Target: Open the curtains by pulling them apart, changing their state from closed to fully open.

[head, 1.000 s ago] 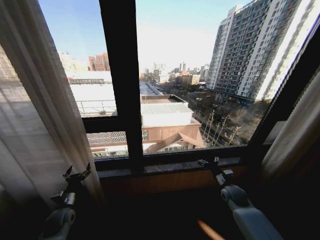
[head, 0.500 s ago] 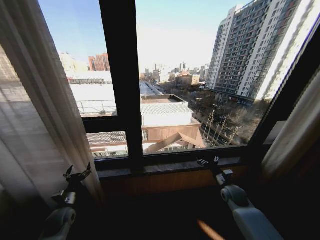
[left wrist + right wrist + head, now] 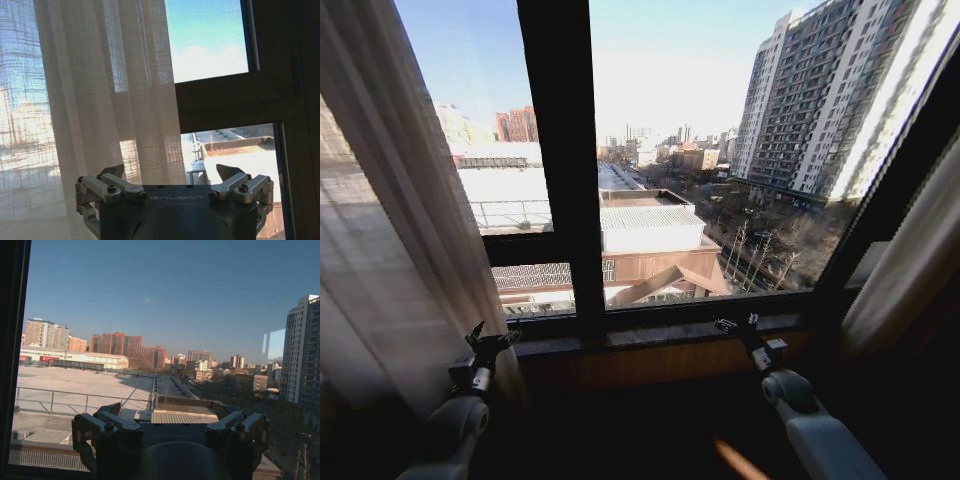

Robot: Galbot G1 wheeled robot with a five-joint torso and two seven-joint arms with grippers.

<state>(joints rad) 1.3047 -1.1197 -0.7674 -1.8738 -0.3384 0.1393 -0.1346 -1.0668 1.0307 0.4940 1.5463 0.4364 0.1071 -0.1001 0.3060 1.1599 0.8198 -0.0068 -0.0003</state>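
Observation:
The left curtain [image 3: 410,230], sheer off-white with long pleats, hangs at the left of the window, and its bunched inner edge ends near the window frame [image 3: 560,170]. My left gripper [image 3: 490,343] is low beside that edge, open, with nothing between its fingers. From the left wrist, the left gripper [image 3: 172,172] faces the left curtain [image 3: 105,90], whose folds hang behind one finger. The right curtain [image 3: 910,270] is gathered at the far right. My right gripper [image 3: 735,323] is open at the sill, well left of it. The right gripper [image 3: 170,412] faces bare glass.
A dark windowsill [image 3: 660,335] runs under the glass, with a brown wall panel below it. A thick dark mullion splits the window. City buildings lie outside. The floor below the arms is in shadow.
My left arm has moved up a little, keeping its gripper near the curtain's inner edge. The right arm has not moved.

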